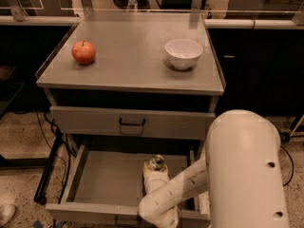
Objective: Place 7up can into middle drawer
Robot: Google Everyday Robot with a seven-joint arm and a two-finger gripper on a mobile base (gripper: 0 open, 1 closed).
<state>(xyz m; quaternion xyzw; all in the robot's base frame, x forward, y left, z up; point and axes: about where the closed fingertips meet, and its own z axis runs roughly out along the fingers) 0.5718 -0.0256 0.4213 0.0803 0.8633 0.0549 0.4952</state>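
Because the gripper [155, 175] sits low inside the open middle drawer [107, 182], with the 7up can [156, 163] upright right at its tip, most of the risk lies in the let-go and the way out. The can stands right of the drawer's centre, shiny top up. Its base is hidden behind the gripper, so whether it rests on the grey floor cannot be told. The gripper clasps the can. If the can hangs a little above the floor when freed, it would probably drop, tip and roll across the flat floor, its dented wall making that likelier. A sideways pull-away could also drag or knock it over. The arm [190, 184] reaches in over the drawer's front wall, and the upper drawer front [132, 122] hangs just above and behind the can, so a steep lift might strike it. The apple [83, 52] and white bowl [183, 53] on the cabinet top [130, 46] are well apart from all this.
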